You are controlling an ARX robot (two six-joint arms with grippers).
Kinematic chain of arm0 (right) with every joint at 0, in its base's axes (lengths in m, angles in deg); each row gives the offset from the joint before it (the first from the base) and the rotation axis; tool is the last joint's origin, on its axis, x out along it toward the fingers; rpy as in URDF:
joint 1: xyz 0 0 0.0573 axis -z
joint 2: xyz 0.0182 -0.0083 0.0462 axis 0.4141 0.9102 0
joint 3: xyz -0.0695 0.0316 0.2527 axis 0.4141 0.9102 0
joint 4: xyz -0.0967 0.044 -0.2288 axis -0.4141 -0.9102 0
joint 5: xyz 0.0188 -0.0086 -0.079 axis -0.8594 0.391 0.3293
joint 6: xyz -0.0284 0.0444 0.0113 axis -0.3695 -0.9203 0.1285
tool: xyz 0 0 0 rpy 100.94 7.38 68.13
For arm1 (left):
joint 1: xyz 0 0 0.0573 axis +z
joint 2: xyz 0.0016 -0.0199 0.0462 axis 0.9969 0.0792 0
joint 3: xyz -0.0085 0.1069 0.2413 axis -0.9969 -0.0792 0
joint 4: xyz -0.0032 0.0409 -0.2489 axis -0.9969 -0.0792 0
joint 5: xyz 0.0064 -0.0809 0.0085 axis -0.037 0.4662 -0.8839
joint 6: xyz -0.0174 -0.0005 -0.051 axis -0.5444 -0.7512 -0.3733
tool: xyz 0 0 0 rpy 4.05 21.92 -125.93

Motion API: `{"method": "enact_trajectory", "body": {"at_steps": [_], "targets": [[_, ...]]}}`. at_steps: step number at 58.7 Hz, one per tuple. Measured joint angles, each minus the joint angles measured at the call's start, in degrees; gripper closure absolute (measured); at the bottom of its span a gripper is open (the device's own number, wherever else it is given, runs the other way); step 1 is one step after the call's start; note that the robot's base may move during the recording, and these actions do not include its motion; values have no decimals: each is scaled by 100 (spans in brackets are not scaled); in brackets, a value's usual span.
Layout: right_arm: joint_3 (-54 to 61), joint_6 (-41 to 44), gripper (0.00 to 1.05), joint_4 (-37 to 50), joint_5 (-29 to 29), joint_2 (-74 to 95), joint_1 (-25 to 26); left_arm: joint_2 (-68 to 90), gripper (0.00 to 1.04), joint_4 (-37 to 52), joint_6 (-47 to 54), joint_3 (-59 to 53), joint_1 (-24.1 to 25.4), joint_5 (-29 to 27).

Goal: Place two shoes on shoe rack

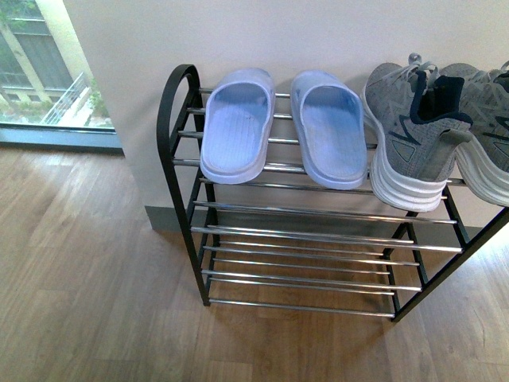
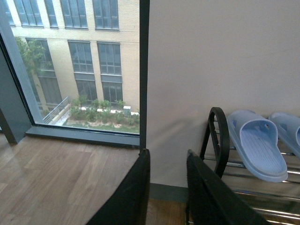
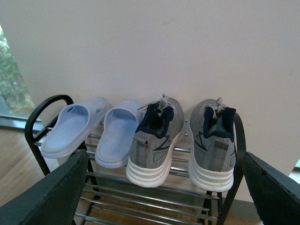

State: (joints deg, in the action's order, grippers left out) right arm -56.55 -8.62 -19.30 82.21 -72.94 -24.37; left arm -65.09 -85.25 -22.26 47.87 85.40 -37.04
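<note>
Shoe rack: stands on a wooden floor with its far side against a pale wall. Black side frames rounded at the top, chrome bars across, several tiers. Lower tiers carry nothing. Wide bare floor lies near and to the left of the rack, running left to a floor-level window.

Top tier, left to right: two light blue slippers, side by side, heels toward the near edge and slightly overhanging it. Then the two shoes, heels near, toes to the wall.

Left shoe: grey knit upper, navy collar, grey laces, thick white ridged sole. Sits just beside the right-hand slipper, heel overhanging the near bar.

Right shoe: same make, close against the rack's right side frame, a narrow gap between it and its mate. In the front view it is cut by the picture's right edge.

Left gripper: hangs clear of the rack's left end, near the wall and window; its black fingers stand a little apart with nothing between them.

Right gripper: hangs back from the near side of the rack, facing the shoes; its fingers spread wide, released, touching nothing.
</note>
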Motion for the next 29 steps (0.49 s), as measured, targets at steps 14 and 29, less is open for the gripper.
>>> {"method": "enact_trajectory", "body": {"at_steps": [14, 29], "targets": [[0, -2, 9, 0, 0, 0, 0, 0, 21, 0, 0, 0, 2, 0], [0, -2, 9, 0, 0, 0, 0, 0, 9, 0, 13, 0, 0, 2]]}}
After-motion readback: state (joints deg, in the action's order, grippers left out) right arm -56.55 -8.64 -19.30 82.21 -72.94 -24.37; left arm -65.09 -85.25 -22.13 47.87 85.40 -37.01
